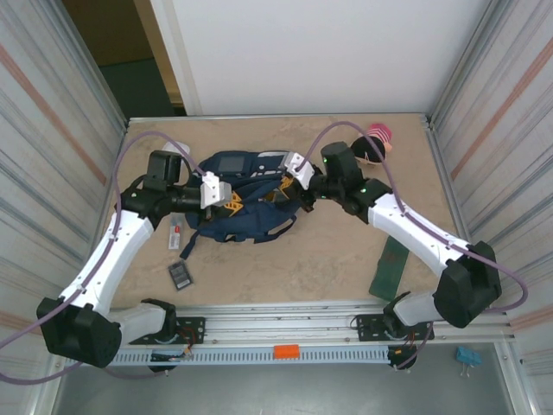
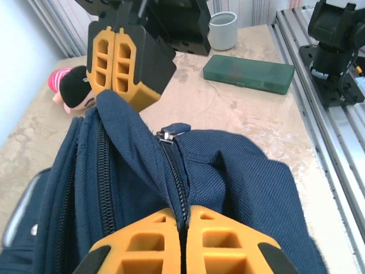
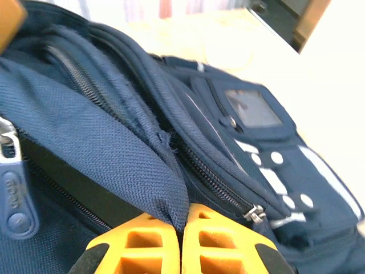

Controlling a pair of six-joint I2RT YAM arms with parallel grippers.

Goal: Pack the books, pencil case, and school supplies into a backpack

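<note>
The navy backpack [image 1: 251, 216] lies at the table's middle, grey pocket toward the back. My left gripper [image 1: 230, 202] is shut on the fabric beside its zipper [image 2: 183, 225]. My right gripper [image 1: 287, 184] is shut on a fold of the opening's edge [image 3: 183, 225], and it also appears across the bag as my right gripper [image 2: 116, 67]. The two hold opposite sides of the opening. A dark green case [image 1: 390, 266] lies at the right front. The flat black rectangle [image 1: 181, 274] and small white slab [image 1: 173, 235] lie left of the bag. A doll-faced soft item with a pink cap [image 1: 374, 144], perhaps the pencil case, sits at the back right.
Corrugated walls close in the table on both sides, with a white panel behind. A metal rail [image 1: 285, 333] runs along the front edge by the arm bases. A zipper pull [image 3: 12, 194] hangs inside the bag's opening. Bare tabletop [image 1: 294, 268] lies in front of the bag.
</note>
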